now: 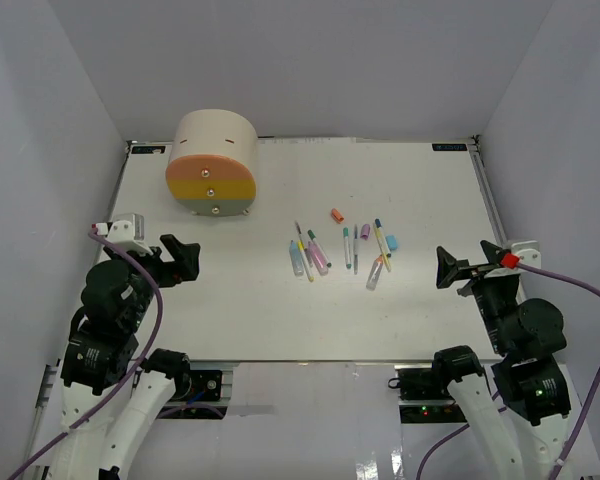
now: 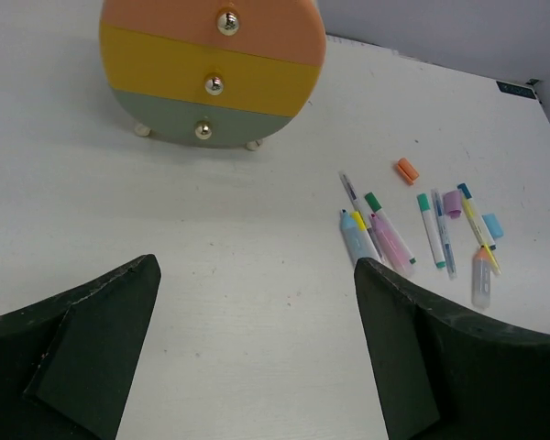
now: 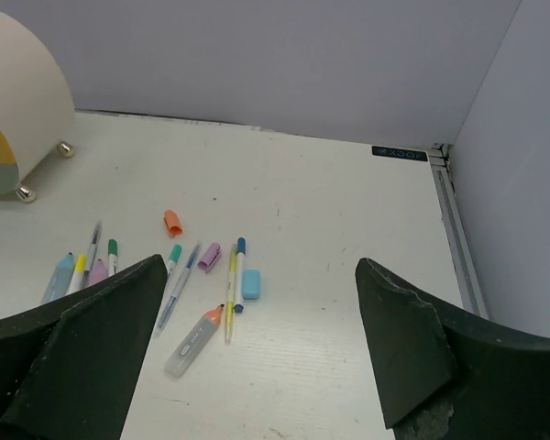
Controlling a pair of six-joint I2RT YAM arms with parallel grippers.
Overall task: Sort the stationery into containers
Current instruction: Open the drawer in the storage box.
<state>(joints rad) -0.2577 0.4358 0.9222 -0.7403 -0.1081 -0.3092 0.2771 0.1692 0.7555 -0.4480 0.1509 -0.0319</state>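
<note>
The left gripper [image 1: 185, 260] hangs over the near left of the white table [image 1: 230, 310], its 2 black fingers spread wide with nothing between them; the right gripper [image 1: 447, 268] mirrors it on the near right, fingers likewise wide apart and empty. The stationery [image 1: 340, 250] lies loose on the tabletop, right of centre, between the 2 grippers and touching neither. It's a scatter of thin pastel pens; a pale blue marker [image 1: 296, 258] and a pink marker [image 1: 319, 259] lie on the left of the group, and a clear pen with an orange cap [image 1: 376, 272] at the near right. 3 small blocks sit among them: the orange block [image 1: 337, 214] farthest back, the purple block [image 1: 365, 231] near it, the blue block [image 1: 391, 242] on the right. Well apart, at the far left, stands the beige half-cylinder cabinet [image 1: 215, 135]; its orange drawer [image 2: 165, 23], yellow drawer [image 2: 156, 69] and grey-green drawer [image 2: 160, 119] stack top to bottom, all 3 pushed in, each with a round metal knob [image 2: 214, 85].
</note>
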